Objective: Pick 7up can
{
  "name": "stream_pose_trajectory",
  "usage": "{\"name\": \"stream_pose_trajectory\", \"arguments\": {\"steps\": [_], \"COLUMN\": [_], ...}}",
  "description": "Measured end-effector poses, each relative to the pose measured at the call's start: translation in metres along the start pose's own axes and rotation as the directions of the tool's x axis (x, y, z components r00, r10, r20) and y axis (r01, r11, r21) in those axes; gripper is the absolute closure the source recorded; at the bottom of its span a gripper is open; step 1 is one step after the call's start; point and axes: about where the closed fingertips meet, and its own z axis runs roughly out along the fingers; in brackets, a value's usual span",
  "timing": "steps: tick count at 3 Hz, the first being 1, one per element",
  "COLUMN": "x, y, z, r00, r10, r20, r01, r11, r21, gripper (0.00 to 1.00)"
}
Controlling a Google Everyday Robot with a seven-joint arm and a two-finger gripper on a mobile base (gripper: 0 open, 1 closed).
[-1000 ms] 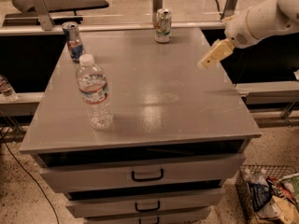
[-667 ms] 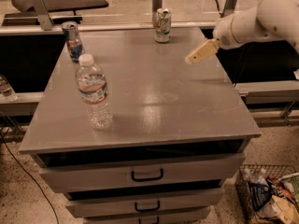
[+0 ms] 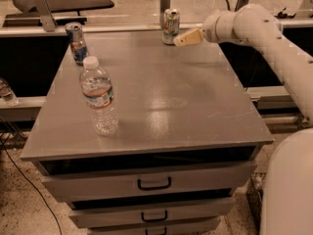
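Target first: the 7up can (image 3: 170, 26) stands upright at the far edge of the desk (image 3: 186, 106), roughly at 12 o'clock on the top, with open surface all around its base. Nothing touches it.

Just beside it, at its 3 o'clock, hangs the tool (image 3: 184, 38), a tan tip pointing at the can's lower half from the right. A small gap seems to separate the two. Whether the tool is set wide or narrow cannot be told from this angle, and it holds nothing. The white arm (image 3: 266, 33) behind it reaches in from the 3 o'clock side of the desk.

Farther out, a blue, red and silver can (image 3: 77, 43) sits near the 10 o'clock corner, and a clear water bottle (image 3: 99, 96) stands at about 8 o'clock. Both are well apart from the target.

As I judge it, this is the final approach, with the grasp not yet made. The next move calls for lining the tool up so the can sits between its sides, then closing at mid-height. A push from the side could tip or slide the can toward the far edge, so contact should be gentle and square.
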Motion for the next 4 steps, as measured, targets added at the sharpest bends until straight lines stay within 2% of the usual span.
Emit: {"name": "stream_pose_trajectory", "arguments": {"steps": [1, 2, 3, 4], "x": [-0.027, -0.046, -0.05, -0.038], "y": [-0.005, 0.007, 0.016, 0.013], "z": [0.034, 0.064, 0.085, 0.1], "r00": [0.991, 0.977, 0.97, 0.963], "r10": [0.096, 0.174, 0.224, 0.258], "r20": [0.096, 0.123, 0.096, 0.072], "r01": [-0.097, -0.171, -0.22, -0.258], "r11": [0.9952, 0.9846, 0.9743, 0.966], "r21": [0.008, -0.039, -0.047, -0.02], "gripper": [0.0, 0.0, 0.01, 0.24]}}
